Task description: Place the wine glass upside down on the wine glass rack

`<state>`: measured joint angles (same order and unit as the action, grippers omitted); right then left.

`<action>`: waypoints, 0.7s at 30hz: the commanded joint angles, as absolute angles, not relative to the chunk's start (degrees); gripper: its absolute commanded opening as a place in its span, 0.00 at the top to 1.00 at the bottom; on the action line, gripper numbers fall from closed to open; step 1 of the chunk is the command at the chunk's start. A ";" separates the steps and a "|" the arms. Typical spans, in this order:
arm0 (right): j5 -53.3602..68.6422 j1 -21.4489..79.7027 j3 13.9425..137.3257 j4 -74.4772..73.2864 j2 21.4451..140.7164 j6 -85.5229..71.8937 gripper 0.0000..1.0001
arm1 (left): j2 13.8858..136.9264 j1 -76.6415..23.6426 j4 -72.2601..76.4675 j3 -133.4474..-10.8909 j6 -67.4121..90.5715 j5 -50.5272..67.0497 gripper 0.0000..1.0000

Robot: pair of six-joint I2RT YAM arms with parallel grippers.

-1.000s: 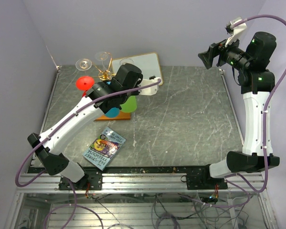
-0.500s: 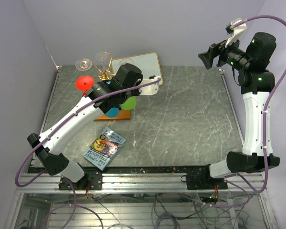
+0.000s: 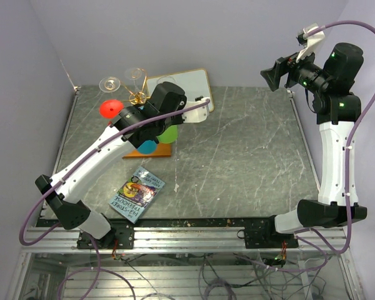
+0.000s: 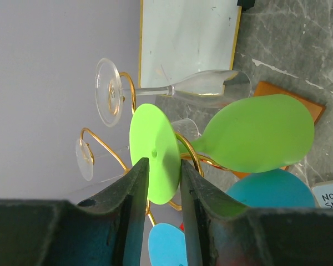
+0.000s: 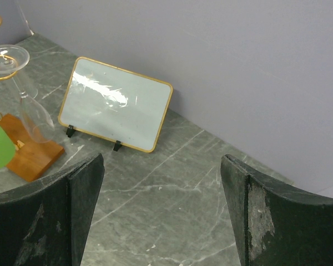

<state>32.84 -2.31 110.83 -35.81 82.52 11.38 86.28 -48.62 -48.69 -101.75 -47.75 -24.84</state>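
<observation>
The gold wire wine glass rack point(image 3: 137, 97) stands on its orange-brown wooden base point(image 3: 157, 152) at the table's back left. A green wine glass point(image 3: 169, 134) hangs upside down on it, a gold curl point(image 4: 193, 155) round its stem. In the left wrist view its bowl point(image 4: 258, 133) is at the right and its round foot point(image 4: 154, 147) at the left. My left gripper point(image 4: 164, 163) has its jaws either side of the foot's edge, a narrow gap apart, the foot tilted between them. My right gripper point(image 5: 164, 160) is wide open and empty, raised at the back right point(image 3: 272, 72).
Clear glasses point(image 3: 109, 83) point(image 3: 135, 74), a red one point(image 3: 110, 108) and a blue one point(image 3: 147, 147) also hang on the rack. A white gold-framed board point(image 3: 184, 84) leans at the back wall. A book point(image 3: 136, 194) lies near the front left.
My left wrist has not moved in the top view. The green glass stays on the rack. The right arm has not moved.
</observation>
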 commanded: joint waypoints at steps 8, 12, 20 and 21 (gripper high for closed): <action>33.23 -2.99 110.30 -34.03 81.39 11.07 0.14 | 84.79 -49.06 -51.26 -105.48 -45.62 -19.66 0.58; 33.11 -3.11 110.30 -34.02 81.33 11.16 0.14 | 84.34 -49.09 -52.92 -106.93 -44.40 -16.45 0.57; 28.97 -3.08 109.10 -35.02 81.74 17.12 0.12 | 82.63 -48.50 -56.85 -108.53 -40.70 -8.75 0.49; 27.57 -3.12 108.88 -35.70 82.07 18.92 0.12 | 82.21 -48.08 -56.83 -108.36 -40.20 -8.04 0.49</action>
